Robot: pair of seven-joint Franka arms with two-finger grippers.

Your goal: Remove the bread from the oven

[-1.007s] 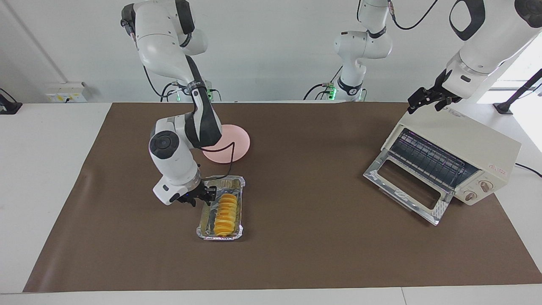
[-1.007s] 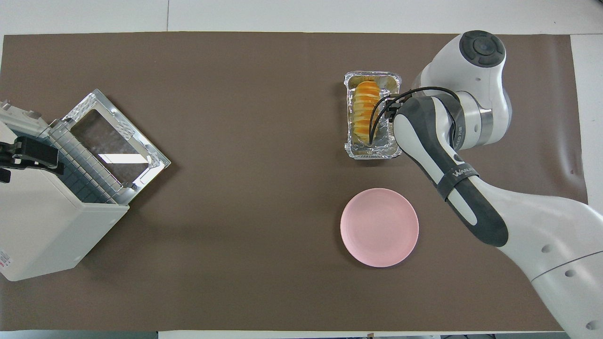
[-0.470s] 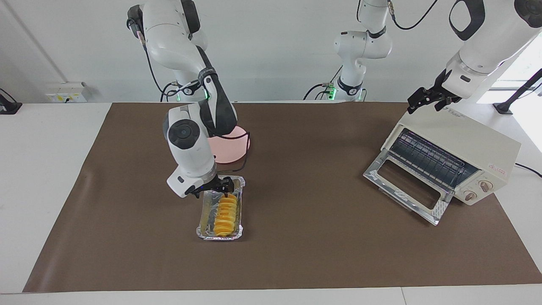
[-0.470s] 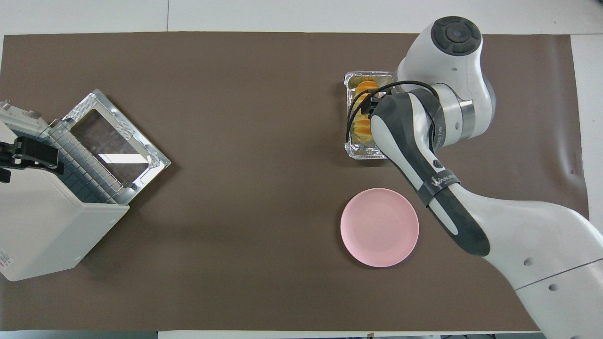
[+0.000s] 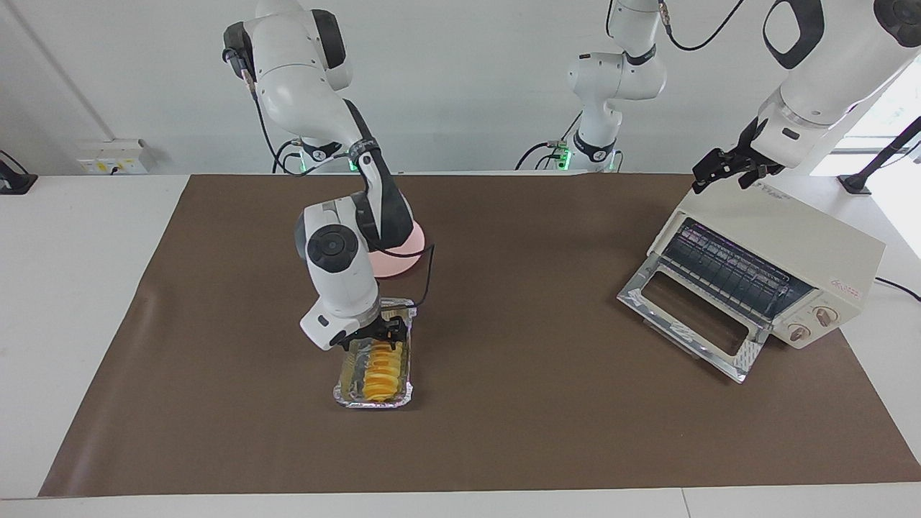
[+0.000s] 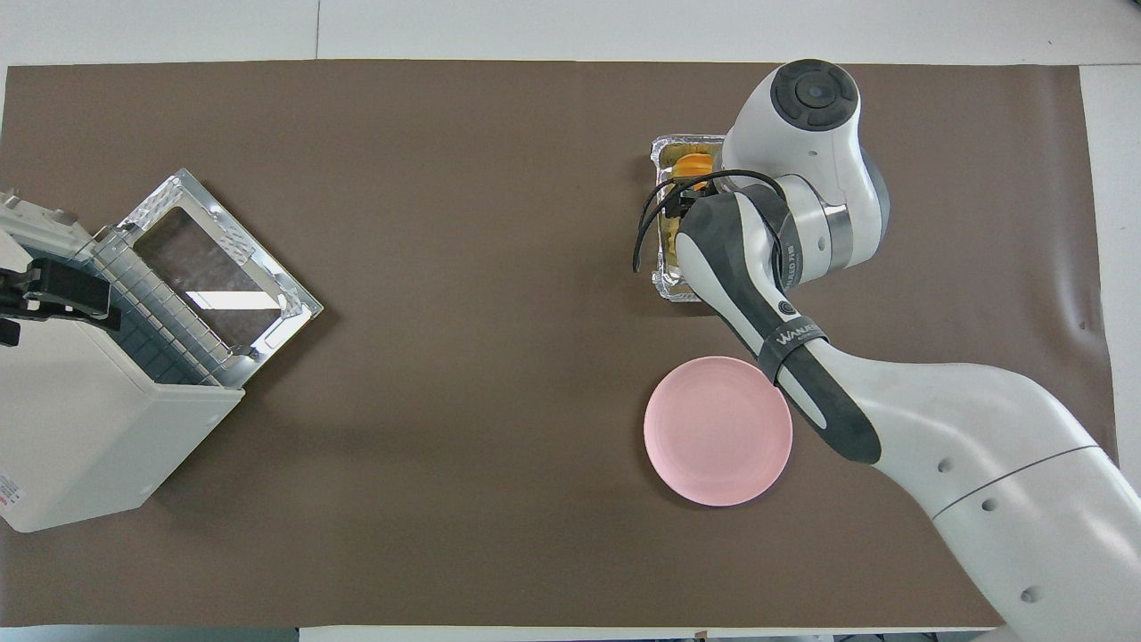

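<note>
Over the foil tray [image 5: 374,392], right arm's end of table: right gripper [image 5: 380,335] low above the bread [image 5: 379,374].
Bread lies in the tray, already out of the oven [image 5: 773,248], whose door is dropped open; tray sits farther from robots than the pink plate [image 6: 718,431]. Jaw gap of right gripper: fully open, nothing seen held. Left gripper [image 5: 728,171] waits over oven top, gap also fully open. Judgement: loaf looks light, soft, squashable; ridged segments may split apart. Take it across the narrow width at mid-length w/ gentle squeeze; thin foil prob lifts or slides if snagged.
</note>
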